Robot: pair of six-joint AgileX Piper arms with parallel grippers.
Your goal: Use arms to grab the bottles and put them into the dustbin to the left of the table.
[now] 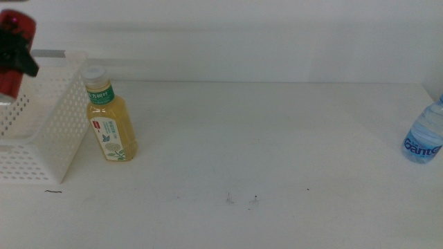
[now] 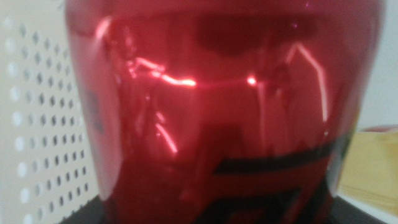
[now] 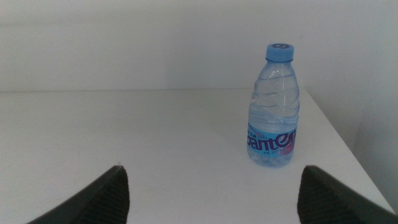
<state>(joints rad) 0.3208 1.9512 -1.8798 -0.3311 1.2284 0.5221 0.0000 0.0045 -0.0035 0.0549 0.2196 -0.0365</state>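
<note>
L gripper [image 1: 15, 57], black, sits at the far left edge of the middle view, above the white perforated plastic dustbin basket [image 1: 52, 131]. It's clamped round the slim shiny red can [image 1: 14, 48]; the can's long axis is upright, its left side cut off by the frame edge. In the L wrist view the red can [image 2: 224, 112] fills nearly the whole pic, blurred and v. close, w/ the basket's holed white wall [image 2: 37, 124] just beside it and a bit of yellow at the other edge. The jaws themselves aren't clear in that view.

Inside of the basket: can't tell if anything lies in it; only the near wall, the side wall and the grey handle strip [image 1: 52, 53] show.

Yellow tea bottle w/ white cap and green label [image 1: 109, 117] stands on the plain white tabletop [image 1: 263, 138], just beside the basket's right wall. It tilts a little, cap towards the basket; can't tell if they touch.

R gripper [image 3: 211, 193]: jaws spread wide, nothing between them. It's well above the table, not in the middle view. Clear water bottle w/ blue cap [image 3: 275, 109] stands upright ahead of it, apart from the jaws, nearer one jaw's side, close to the table's edge. In the middle view the same bottle [image 1: 426, 135] is at the far right, partly cropped, well apart from the tea bottle.

A few small dark specks [image 1: 242, 199] on the near part of the table.
</note>
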